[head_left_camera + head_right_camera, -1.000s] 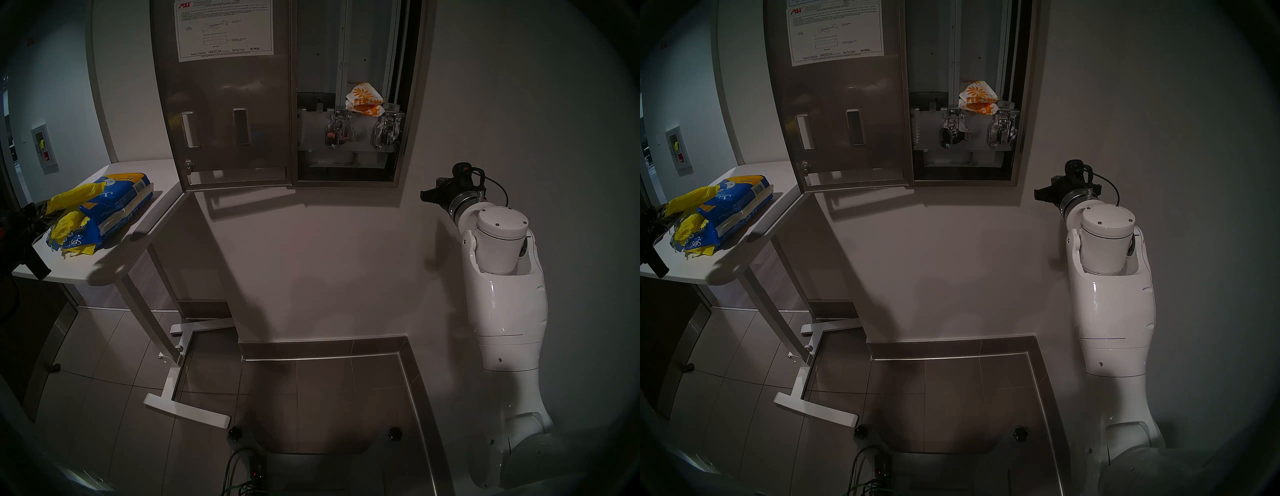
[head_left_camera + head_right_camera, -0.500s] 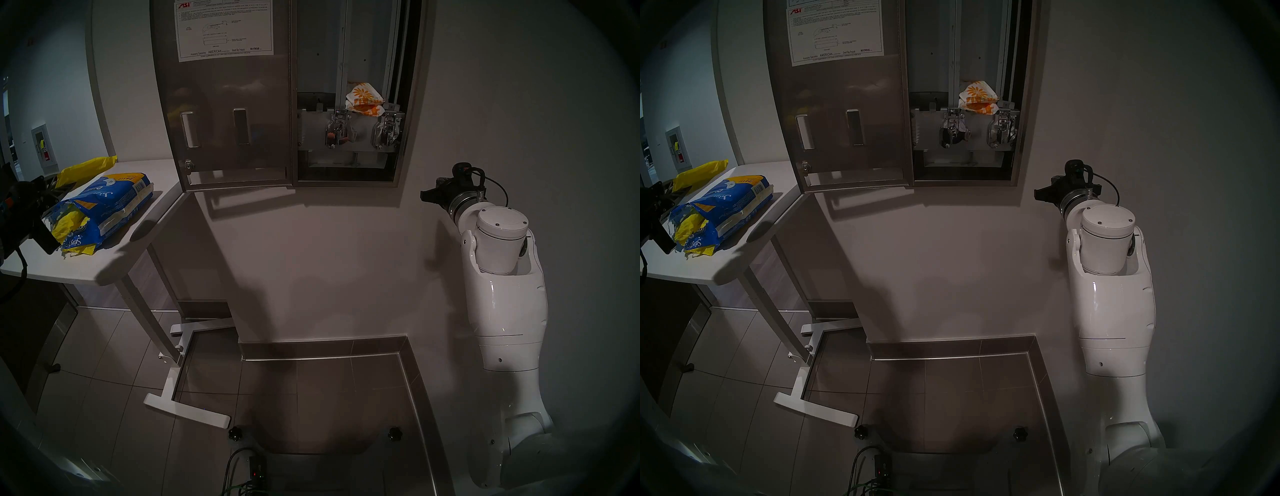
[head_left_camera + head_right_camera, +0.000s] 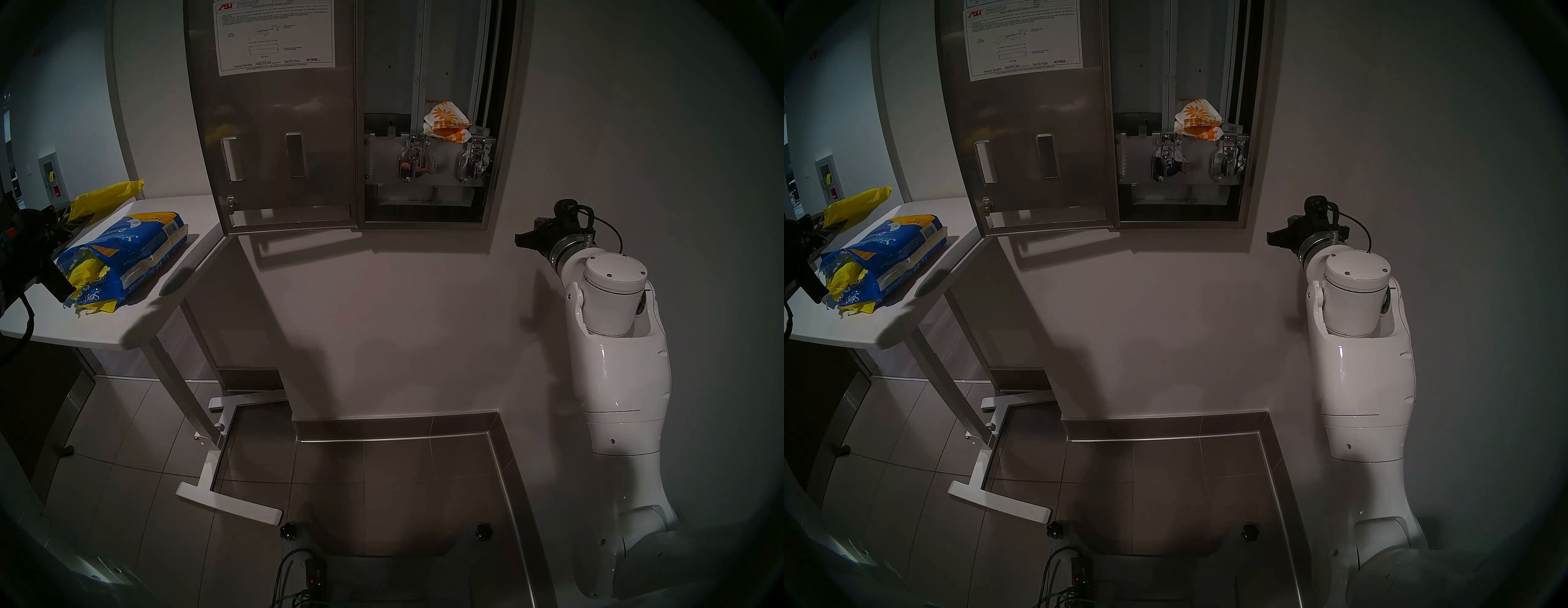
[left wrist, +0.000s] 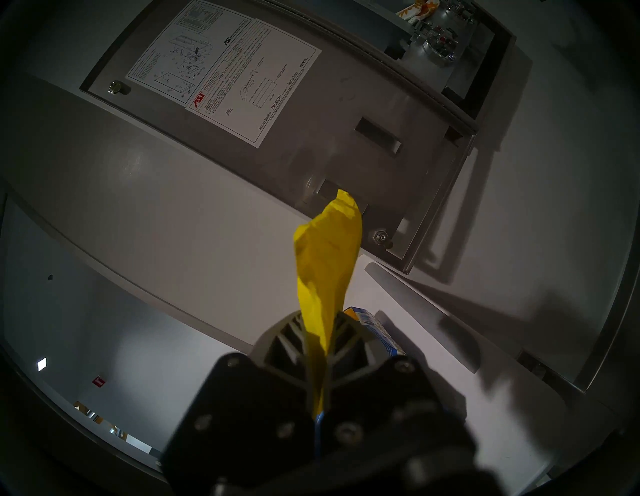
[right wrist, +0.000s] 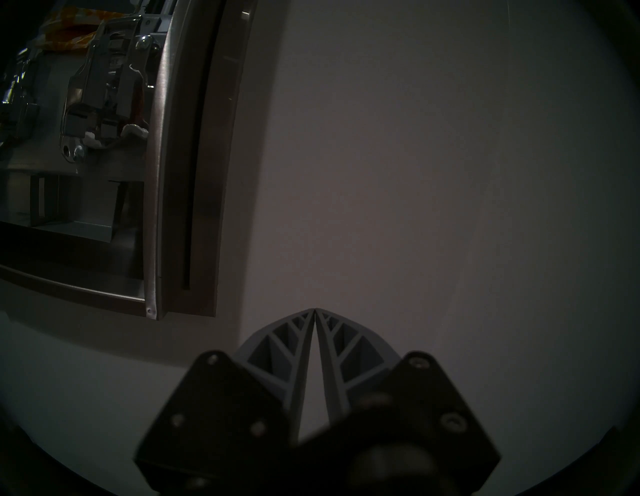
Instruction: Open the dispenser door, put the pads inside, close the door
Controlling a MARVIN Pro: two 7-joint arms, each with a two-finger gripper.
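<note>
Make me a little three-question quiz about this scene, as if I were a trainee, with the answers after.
1. True or false: the dispenser door is shut.
2. What is the left pincer clamped on? A) the blue bag B) a yellow pad C) nothing
3. Fill in: the packets with orange flowers lie inside the ____.

Key
1. False: it is swung open, its white instruction sheet facing the room.
2. B.
3. Dispenser, in its right-hand column. The right pincer is closed and empty beside the wall.
</note>
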